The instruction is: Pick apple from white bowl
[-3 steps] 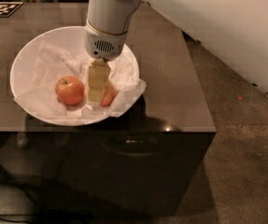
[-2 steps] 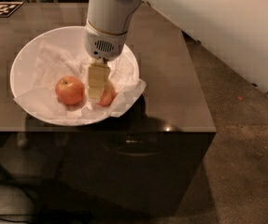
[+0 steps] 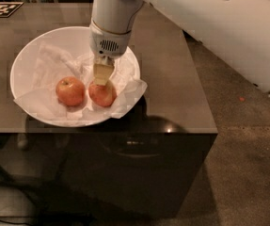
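Note:
The white bowl [image 3: 26,55], lined with crumpled white paper, sits on the dark table and holds two apples. The right apple [image 3: 104,95] is red-orange and lies directly under my gripper [image 3: 101,80], whose pale tip touches or hovers just over its top and hides part of it. The left apple [image 3: 70,91] is evenly orange-red with a dark stem dimple and lies free beside it. My white arm reaches down into the bowl from the upper right.
The dark glossy table [image 3: 172,79] ends at its front edge just below the bowl and at a right edge, with carpet floor [image 3: 238,149] beyond. A black-and-white marker tag [image 3: 2,8] lies at the far left corner.
The right apple shows more than before, when the gripper tip covered most of it. The gripper tip now sits at about the same height over it. The left apple has not moved.

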`<state>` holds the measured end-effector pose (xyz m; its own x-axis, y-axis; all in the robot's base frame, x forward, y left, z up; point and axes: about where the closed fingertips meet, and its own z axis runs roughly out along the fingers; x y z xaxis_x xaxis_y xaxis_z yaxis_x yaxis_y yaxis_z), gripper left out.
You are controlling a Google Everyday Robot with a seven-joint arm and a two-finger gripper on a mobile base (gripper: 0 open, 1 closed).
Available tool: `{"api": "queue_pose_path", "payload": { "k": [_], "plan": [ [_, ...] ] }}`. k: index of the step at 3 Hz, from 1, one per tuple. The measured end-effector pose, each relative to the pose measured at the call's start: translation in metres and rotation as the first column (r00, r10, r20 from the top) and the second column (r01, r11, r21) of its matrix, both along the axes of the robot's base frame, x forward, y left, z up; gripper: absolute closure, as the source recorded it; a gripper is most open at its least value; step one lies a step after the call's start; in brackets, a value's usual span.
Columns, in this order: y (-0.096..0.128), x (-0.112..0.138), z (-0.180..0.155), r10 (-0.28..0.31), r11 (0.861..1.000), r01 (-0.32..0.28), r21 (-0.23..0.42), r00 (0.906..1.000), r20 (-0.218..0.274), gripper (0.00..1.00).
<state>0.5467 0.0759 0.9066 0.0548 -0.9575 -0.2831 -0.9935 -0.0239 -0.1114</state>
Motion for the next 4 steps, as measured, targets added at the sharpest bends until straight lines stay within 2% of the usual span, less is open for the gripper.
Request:
{"api": "queue_pose_path", "payload": {
  "k": [1,3,4],
  "plan": [
    [-0.0007,0.0017,-0.0027,0.006,1.0,-0.006,-0.002,1.0,-0.002,0.66],
    [-0.0006,0.0017,-0.0027,0.006,1.0,-0.006,-0.002,1.0,-0.002,0.19],
    [-0.0006,0.0017,-0.0027,0.006,1.0,-0.006,-0.002,1.0,-0.002,0.0]
  ]
}}
